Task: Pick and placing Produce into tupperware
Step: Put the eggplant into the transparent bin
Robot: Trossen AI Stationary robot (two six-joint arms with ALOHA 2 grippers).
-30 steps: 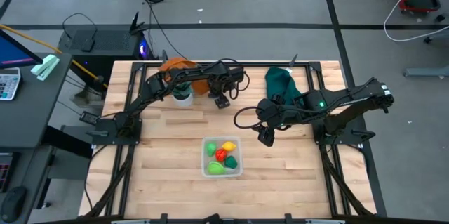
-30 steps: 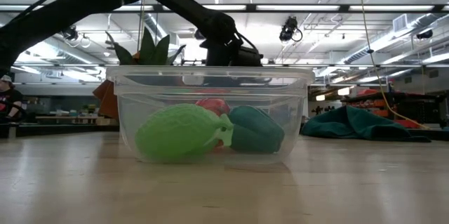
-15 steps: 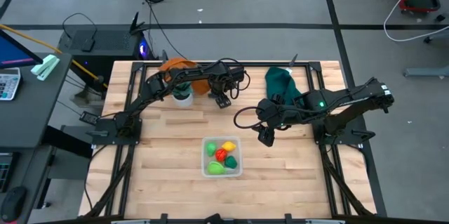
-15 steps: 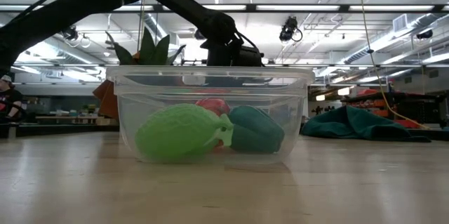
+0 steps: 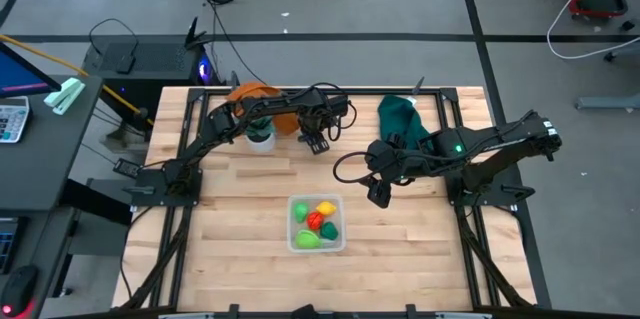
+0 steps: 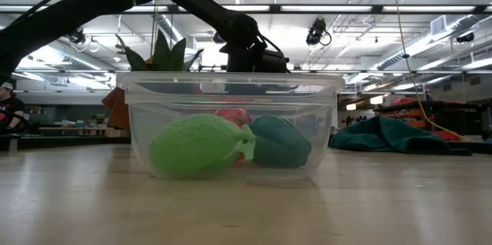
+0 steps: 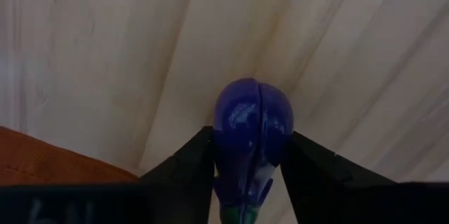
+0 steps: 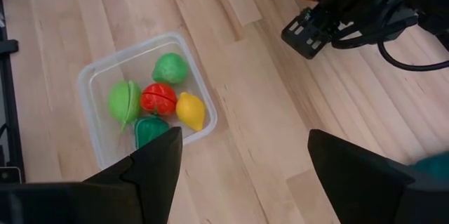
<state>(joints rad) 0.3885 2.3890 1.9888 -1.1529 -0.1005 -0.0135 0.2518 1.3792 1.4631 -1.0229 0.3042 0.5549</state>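
- Left hand (image 7: 247, 182) at the far side of the table (image 5: 240, 219), close to the white pot (image 5: 261, 139) and orange cloth (image 5: 250, 94); fingers (image 7: 184, 164) pressed against both flanks of a purple produce piece (image 7: 252, 122), gripping it.
- Right hand (image 8: 242, 175) parked above the table between tupperware (image 5: 317, 223) and dark green cloth (image 5: 402, 114); fingers spread wide, nothing between them.
- Tupperware near the table's front centre, well apart from the left hand; inside: two light green pieces, one red, one yellow, one dark green.
- Step in hand, as judged: secure the purple piece, lift, carry to the tupperware.
- For a clean result: confirm a firm, centred grip before lifting; raise straight up to clear the pot and cloth; approach the tupperware from above; release low over a free spot to avoid bounce-out.
- Risk: smooth, rounded body, liable to slip out of a shallow pinch.
- Left wrist view: only view showing the grip and the purple piece itself, plus a corner of orange cloth.
- Right wrist view: full contents of the tupperware, colour by colour.
- Low view: container wall in profile, plant leaves behind, left arm above; purple piece hidden.
- High view: overall layout and spacing of both arms.
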